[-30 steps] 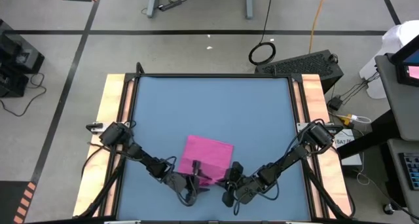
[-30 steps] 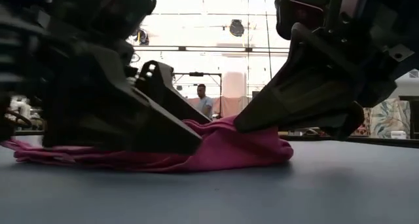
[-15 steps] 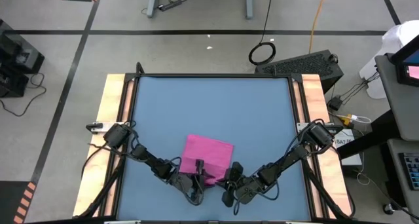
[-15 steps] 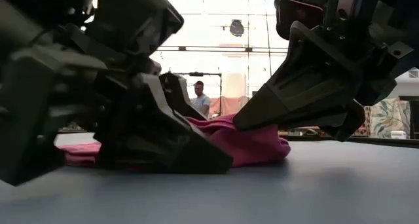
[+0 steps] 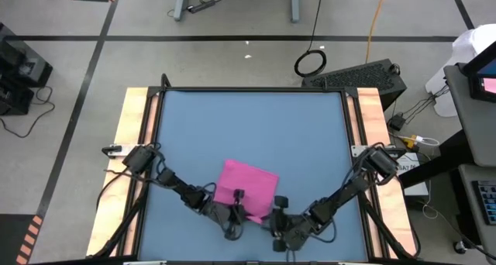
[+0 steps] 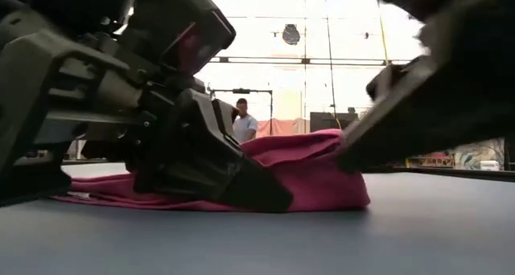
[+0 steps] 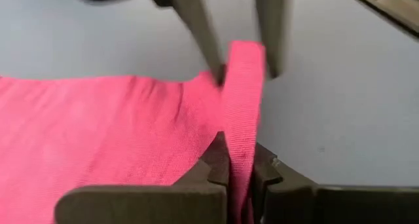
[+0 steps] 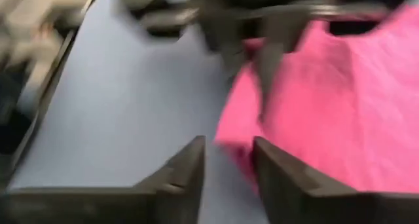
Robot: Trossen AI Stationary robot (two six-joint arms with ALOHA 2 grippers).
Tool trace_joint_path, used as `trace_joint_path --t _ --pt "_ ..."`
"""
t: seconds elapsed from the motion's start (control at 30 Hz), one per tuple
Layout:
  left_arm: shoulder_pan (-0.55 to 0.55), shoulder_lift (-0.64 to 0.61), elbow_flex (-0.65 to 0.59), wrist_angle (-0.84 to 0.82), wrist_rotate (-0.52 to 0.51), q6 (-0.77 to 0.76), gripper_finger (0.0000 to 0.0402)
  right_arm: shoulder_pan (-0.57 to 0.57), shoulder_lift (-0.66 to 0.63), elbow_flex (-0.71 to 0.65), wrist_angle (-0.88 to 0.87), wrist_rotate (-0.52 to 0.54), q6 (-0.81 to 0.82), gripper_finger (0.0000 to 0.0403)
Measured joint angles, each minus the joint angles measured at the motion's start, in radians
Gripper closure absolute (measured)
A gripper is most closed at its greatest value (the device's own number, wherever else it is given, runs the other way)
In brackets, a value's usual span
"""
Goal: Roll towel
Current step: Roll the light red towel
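Blue desk [image 5: 248, 133] with wood side rails, grey floor around it, bright room behind in the low view with a person [image 6: 243, 121] standing far back.

Towel [image 5: 244, 189] is magenta-pink, lying near the desk's front edge, about centre, mostly flat with its front edge bunched and lifted. In the low view the towel [image 6: 306, 174] humps up on the side nearer the right arm and trails flat and thin the other way.

Left hand [image 5: 235, 211] sits at the towel's front edge, low on the desk. Left wrist view shows its fingers [image 7: 219, 165] pinched narrow on a raised fold of towel [image 7: 243, 106], fabric standing up between them: it holds the towel. In the low view the left hand [image 6: 241, 190] is a big dark mass pressed onto the cloth.

Right hand [image 5: 277, 218] is just beside the towel's front right corner, close to the left hand. Right wrist view shows its fingers [image 8: 190, 168] parted, a clear gap between them, with the towel [image 8: 327, 112] corner at that gap but not clamped. It holds nothing that can be seen. Blurred in that view and in the low view.

Off the desk: coiled cable [image 5: 310, 63] on the floor, black keyboard [image 5: 360, 77] off to the right, level with the desk's front half.
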Motion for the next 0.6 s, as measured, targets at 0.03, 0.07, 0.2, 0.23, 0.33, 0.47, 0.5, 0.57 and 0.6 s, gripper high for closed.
trace_joint_path --t 0.03,0.07,0.2,0.23,0.33,0.47,0.5,0.57,0.6 --pt "0.006 0.000 0.000 0.000 0.016 -0.007 0.0390 0.012 0.000 0.000 -0.012 0.003 -0.053 0.0263" --pt "0.012 0.000 0.000 -0.001 0.036 -0.017 0.0391 0.025 0.000 0.000 -0.022 0.017 -0.097 0.0243" --pt "0.034 -0.002 0.000 -0.010 0.116 -0.029 0.0391 0.076 0.000 0.000 -0.054 0.120 -0.210 0.0169" --pt "0.038 -0.002 0.000 -0.010 0.130 -0.031 0.0391 0.086 0.000 0.000 -0.057 0.153 -0.240 0.0154" --pt "0.049 -0.002 0.000 -0.010 0.164 -0.053 0.0391 0.105 0.007 0.001 -0.042 0.194 -0.331 0.0124" --pt "0.060 -0.002 0.000 -0.013 0.220 -0.056 0.0391 0.104 0.043 0.001 -0.021 0.218 -0.427 0.0125" --pt "0.061 -0.002 0.000 -0.014 0.226 -0.062 0.0392 0.103 0.045 0.001 -0.009 0.231 -0.450 0.0131" --pt "0.065 -0.002 0.001 -0.014 0.239 -0.063 0.0392 0.097 0.052 0.002 0.030 0.244 -0.493 0.0148" --pt "0.066 -0.002 0.001 -0.014 0.246 -0.064 0.0392 0.093 0.053 0.002 0.044 0.242 -0.515 0.0158"
